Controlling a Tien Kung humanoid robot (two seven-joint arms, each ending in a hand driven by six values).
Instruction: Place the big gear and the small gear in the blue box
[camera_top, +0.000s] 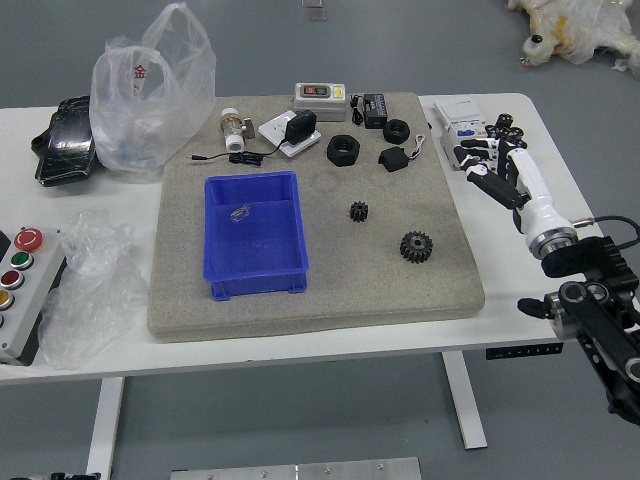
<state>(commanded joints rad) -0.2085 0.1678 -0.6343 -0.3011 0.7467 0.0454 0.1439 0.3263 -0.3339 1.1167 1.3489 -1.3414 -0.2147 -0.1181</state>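
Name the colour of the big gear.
The big gear is black, seen best in the head view, the only one given.

The black right arm has a silver ring, thin black cable and black-and-white hand.

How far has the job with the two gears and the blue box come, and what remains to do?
Done: nothing yet. The blue box has only a small clip-like item inside, no gear.
In hand: neither gear; the right hand is open beside the mat, seemingly holding nothing.
Left: both placements, as the small gear and the big gear lie on the mat.
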